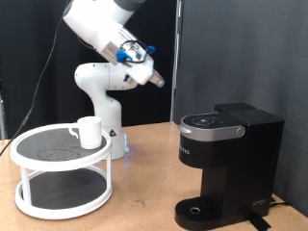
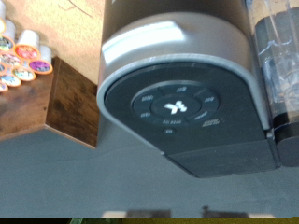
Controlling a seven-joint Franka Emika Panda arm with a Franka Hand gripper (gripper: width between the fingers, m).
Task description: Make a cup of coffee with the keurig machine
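The keurig machine stands on the wooden table at the exterior view's right, black, with its lid down and nothing on its round drip tray. The white cup stands on the upper tier of a white round stand, at the exterior view's left. My gripper hangs in the air, high above the table, between the cup and the machine and up-left of the machine's lid. No object shows between its fingers. The wrist view looks down on the machine's lid and round button panel.
The white two-tier stand fills the table's left part in the exterior view. The robot's white base stands behind it. In the wrist view, several coffee pods lie beside the machine, and its clear water tank shows at the side.
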